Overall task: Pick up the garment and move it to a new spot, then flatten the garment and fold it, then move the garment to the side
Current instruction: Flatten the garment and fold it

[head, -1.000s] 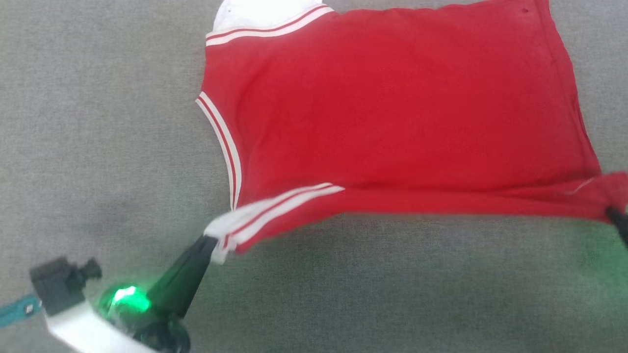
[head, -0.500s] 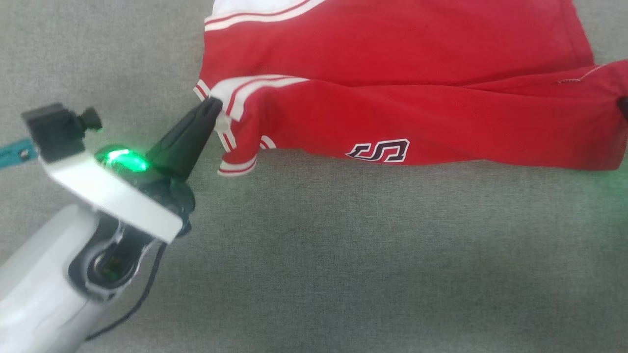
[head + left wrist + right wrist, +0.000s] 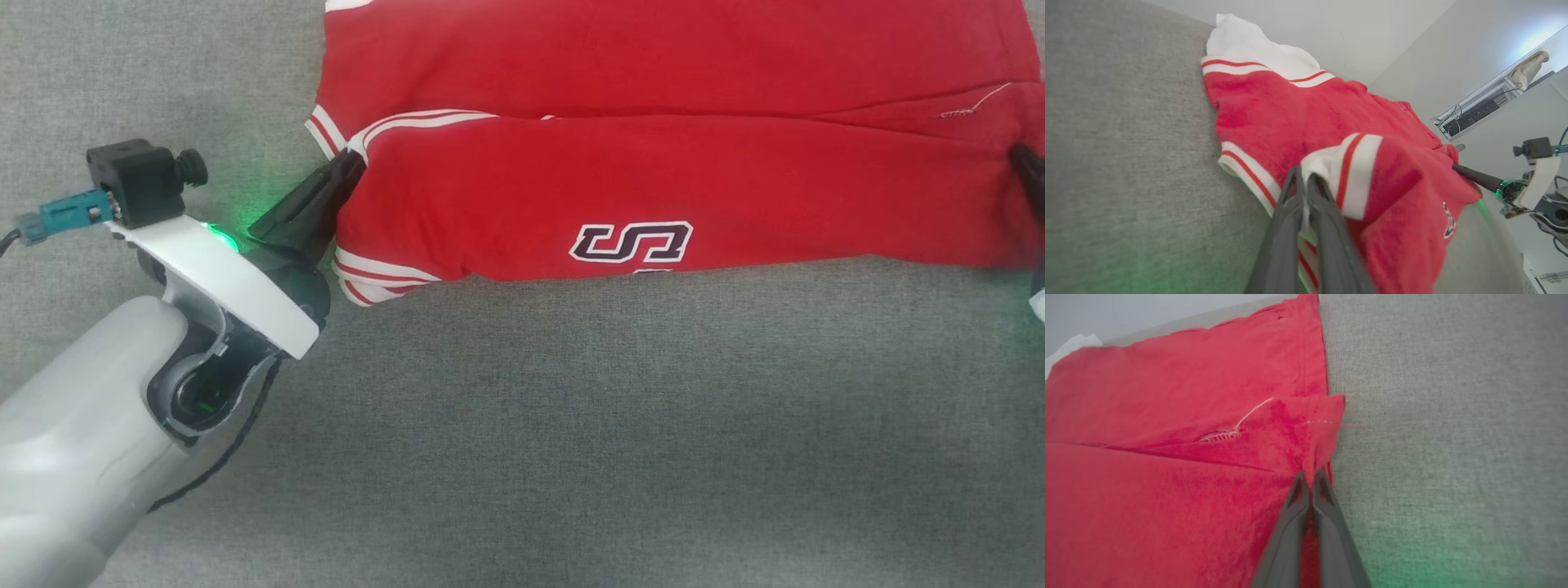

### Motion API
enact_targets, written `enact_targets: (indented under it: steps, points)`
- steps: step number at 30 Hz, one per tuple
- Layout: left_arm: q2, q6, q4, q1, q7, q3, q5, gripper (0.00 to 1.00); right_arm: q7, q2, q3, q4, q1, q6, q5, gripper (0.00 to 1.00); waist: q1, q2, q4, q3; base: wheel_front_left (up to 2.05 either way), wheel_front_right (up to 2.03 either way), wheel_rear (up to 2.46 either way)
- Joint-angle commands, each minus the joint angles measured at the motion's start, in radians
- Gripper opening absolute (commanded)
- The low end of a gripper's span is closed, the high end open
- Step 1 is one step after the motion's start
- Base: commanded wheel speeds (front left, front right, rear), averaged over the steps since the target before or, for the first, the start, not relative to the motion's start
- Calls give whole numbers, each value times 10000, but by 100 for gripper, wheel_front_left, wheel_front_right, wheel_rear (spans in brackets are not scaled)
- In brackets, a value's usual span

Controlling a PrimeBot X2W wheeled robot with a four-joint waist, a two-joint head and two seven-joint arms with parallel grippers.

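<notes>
The garment [image 3: 653, 98], a red jersey with white striped trim, lies across the top of the head view on grey fabric, its near edge turned over so dark lettering [image 3: 630, 242] faces up. My left gripper [image 3: 353, 163] is shut on the striped white sleeve corner at the garment's left end; the left wrist view shows that corner [image 3: 1343, 171] pinched at my fingertips [image 3: 1303, 176]. My right gripper [image 3: 1020, 157] at the right edge is shut on the red hem corner, seen lifted off the surface in the right wrist view, where my gripper [image 3: 1309, 477] pinches the garment [image 3: 1167, 457].
Grey woven surface [image 3: 620, 425] spreads below the garment and to both sides. The left wrist view shows a pale wall [image 3: 1355, 28] behind the garment and a shelf with cables [image 3: 1478, 110] at the far right.
Both grippers have carried the near edge of the garment up and away over the rest of it, so the fold now shows the lettering. The head view has also shifted.
</notes>
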Motion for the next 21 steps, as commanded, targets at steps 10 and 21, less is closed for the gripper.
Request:
enact_targets:
  steps: [10,21]
  points:
    - [1370,24,215,-938,373,-1180,851,100,-999,-286,145,125,427,4,-166,100,0,0,-16,-1064,0,0,0]
    - [1989,1031,-1135,-1314,4706,-2016,-802,100,-1024,-295,99,-56,536,4,-190,100,0,0,-196,-1684,0,0,0]
